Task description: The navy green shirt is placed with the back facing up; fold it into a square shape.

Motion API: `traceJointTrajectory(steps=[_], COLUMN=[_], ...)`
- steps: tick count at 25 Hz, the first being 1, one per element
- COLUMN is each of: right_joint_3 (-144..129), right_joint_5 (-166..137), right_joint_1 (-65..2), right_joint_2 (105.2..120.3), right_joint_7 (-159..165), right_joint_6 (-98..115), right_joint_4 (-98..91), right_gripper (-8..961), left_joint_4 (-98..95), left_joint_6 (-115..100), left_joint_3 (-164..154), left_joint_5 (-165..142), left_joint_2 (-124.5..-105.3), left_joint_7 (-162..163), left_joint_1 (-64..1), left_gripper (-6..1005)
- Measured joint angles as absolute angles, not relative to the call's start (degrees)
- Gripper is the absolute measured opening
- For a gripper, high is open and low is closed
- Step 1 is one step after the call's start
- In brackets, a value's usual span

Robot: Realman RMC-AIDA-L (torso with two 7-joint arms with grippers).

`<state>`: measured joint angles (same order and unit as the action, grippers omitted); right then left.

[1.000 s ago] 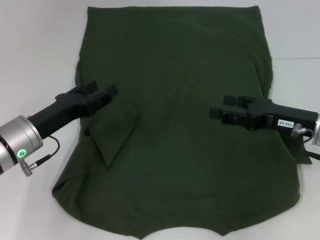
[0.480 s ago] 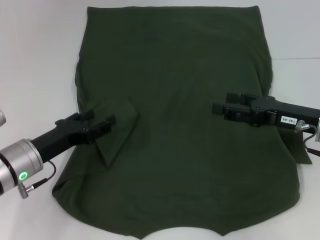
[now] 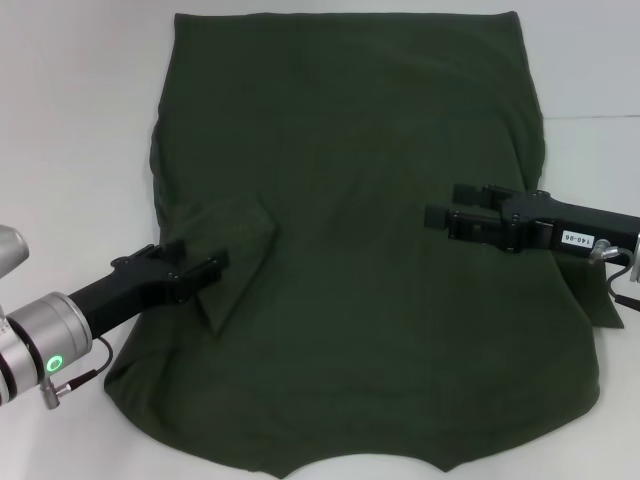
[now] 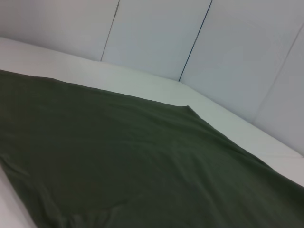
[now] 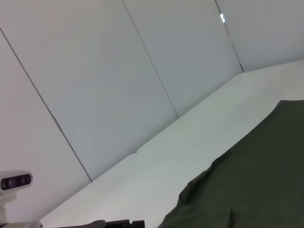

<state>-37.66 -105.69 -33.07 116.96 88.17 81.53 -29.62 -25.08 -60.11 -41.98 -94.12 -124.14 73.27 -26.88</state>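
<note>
The navy green shirt (image 3: pixel 370 250) lay spread flat across the white table (image 3: pixel 70 100), taking up most of the head view, its straight edge on the far side and a curved edge at the near side. On its left part a sleeve (image 3: pixel 225 255) sat folded inward onto the body of the cloth, making a darker angled flap with a pointed near corner.

The left gripper (image 3: pixel 205 268) was low over that left portion, its black fingers (image 3: pixel 195 272) pointing toward the folded flap and sitting right at its edge; they were open, with no cloth visibly pinched, though whether the tips touched the fabric could not be told. The right gripper (image 3: pixel 440 215) hung over the right part of the shirt, pointing inward toward the middle, its two fingers (image 3: pixel 470 192) parted with a clear gap and nothing between them.

From the left wrist view, only the dark cloth (image 4: pixel 118 161) and pale table with wall panels (image 4: pixel 156 33) behind showed. The right wrist view caught a shirt edge (image 5: pixel 247 185) on the table.
</note>
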Motion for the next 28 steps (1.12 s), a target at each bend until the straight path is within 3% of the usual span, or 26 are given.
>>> traceJointTrajectory(steps=[28], right_joint_3=[-37.5], right_joint_5=[-105.6], right_joint_1=[-32.6], right_joint_2=[117.08], right_joint_7=[88.0], right_joint_6=[81.5], right_joint_4=[-29.6], right_gripper=[891], left_joint_4=[-26.0], left_joint_6=[-57.2], left_joint_3=[-43.8], left_joint_5=[-93.5], left_joint_2=[-124.02], left_joint_7=[72.6], left_joint_1=[-26.3], left_gripper=[766])
